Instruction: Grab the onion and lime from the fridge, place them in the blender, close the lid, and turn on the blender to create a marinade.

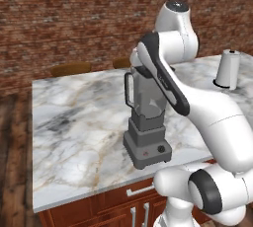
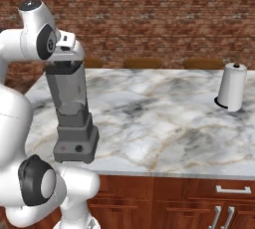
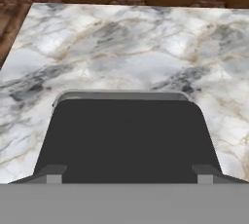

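A broad marble counter (image 2: pixel 164 118) fronts a brick wall, with the white arm bent over its near edge and the end effector (image 3: pixel 129 179) poised directly above the blender (image 2: pixel 73 118), its fingers spread wide to either side of the lid (image 3: pixel 127 135) and holding nothing. The blender stands on the counter near the front edge, dark base with its knob (image 1: pixel 161 149) facing forward, clear jar upright. The black lid appears to sit flat across the jar's top, though whether it is fully seated cannot be told. The lid-closing step looks to be in hand or just finished; the next move likely calls for lifting clear and reaching down to the knob. A white paper-towel roll (image 2: pixel 232 87) stands well apart, far to the right
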Motion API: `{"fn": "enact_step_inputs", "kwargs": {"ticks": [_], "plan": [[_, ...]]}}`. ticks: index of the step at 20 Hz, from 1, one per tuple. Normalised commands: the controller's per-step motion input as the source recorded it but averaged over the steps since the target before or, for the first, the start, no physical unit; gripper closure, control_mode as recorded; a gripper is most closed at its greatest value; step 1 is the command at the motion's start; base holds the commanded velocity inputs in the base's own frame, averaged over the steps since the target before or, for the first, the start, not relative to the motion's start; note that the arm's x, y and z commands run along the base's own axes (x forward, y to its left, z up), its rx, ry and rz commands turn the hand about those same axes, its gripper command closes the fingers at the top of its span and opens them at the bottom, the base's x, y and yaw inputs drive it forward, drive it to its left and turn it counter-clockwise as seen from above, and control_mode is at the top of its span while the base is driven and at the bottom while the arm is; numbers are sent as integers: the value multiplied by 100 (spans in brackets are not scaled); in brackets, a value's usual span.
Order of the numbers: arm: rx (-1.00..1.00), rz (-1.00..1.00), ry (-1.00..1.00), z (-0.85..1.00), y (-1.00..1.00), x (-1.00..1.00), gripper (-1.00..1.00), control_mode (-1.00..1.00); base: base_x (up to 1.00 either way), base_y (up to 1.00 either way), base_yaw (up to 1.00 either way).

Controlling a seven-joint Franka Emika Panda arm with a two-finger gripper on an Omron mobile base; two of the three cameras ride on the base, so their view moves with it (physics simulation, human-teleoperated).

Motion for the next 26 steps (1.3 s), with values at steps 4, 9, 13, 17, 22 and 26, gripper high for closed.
{"fn": "enact_step_inputs", "kwargs": {"ticks": [4,9,13,17,22,26], "plan": [[0,-8,-8,-3,0,-30,100,-100,0,0,0],[3,-5,0,-6,0,-23,100,-100,0,0,0],[2,0,0,0,0,0,100,-100,0,0,0],[0,0,-4,0,0,26,100,-100,0,0,0],[0,0,-7,0,0,35,100,-100,0,0,0],[0,0,-8,-3,0,10,100,-100,0,0,0]]}}
